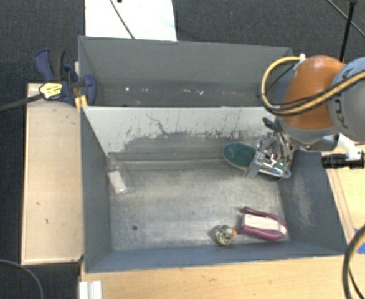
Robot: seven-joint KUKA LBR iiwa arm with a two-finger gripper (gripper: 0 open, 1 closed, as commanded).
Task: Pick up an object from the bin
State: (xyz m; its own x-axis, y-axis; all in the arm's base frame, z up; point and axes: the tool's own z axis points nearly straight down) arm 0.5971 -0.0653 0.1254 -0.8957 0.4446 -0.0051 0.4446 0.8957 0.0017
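Gripper (271, 162) is hanging just beside a green oval (238, 154); its grip can't be told.
Oval is lying crosswise; purple tube (263, 225) and ball (224, 234) are sitting frontward.

even soft light w/ pale glare on bin (170, 126) back wall.

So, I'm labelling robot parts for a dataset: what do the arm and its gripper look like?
The arm is a thick grey link ending in a rounded orange cover. A pale yellow cable loops around that cover. The gripper below it is small, of bare silvery metal.
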